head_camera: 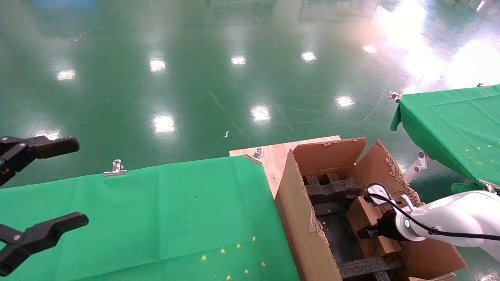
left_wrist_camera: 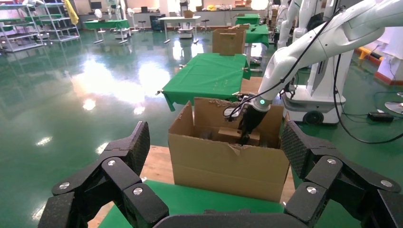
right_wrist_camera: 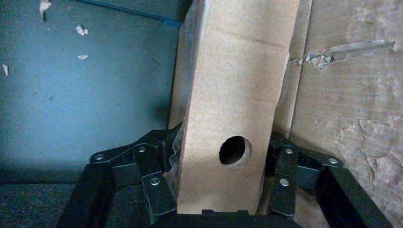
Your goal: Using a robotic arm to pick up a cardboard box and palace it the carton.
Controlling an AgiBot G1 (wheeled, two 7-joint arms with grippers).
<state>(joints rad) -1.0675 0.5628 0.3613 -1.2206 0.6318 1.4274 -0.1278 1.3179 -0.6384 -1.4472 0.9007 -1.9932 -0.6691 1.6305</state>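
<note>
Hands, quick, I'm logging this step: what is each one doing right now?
Left hand: open, empty, above the green table.
Right hand: letting go of the small cardboard box, inside the carton.

white jointed robotic arm (head_camera: 457,218) with black cable, lit green ring, black silver-screwed hand (right_wrist_camera: 214,175).

Robot lab/workshop hall | glossy green floor (head_camera: 195,78) | cloth-covered tables (left_wrist_camera: 209,76) | shelving racks (left_wrist_camera: 28,28) | other robots (left_wrist_camera: 313,71)

Beside the carton (head_camera: 300,218) — rough, ragged corrugated cardboard holding matt black foam (head_camera: 332,187) — matt green cloth (head_camera: 156,218) drapes the counter; floor (head_camera: 195,78) glossy.
</note>
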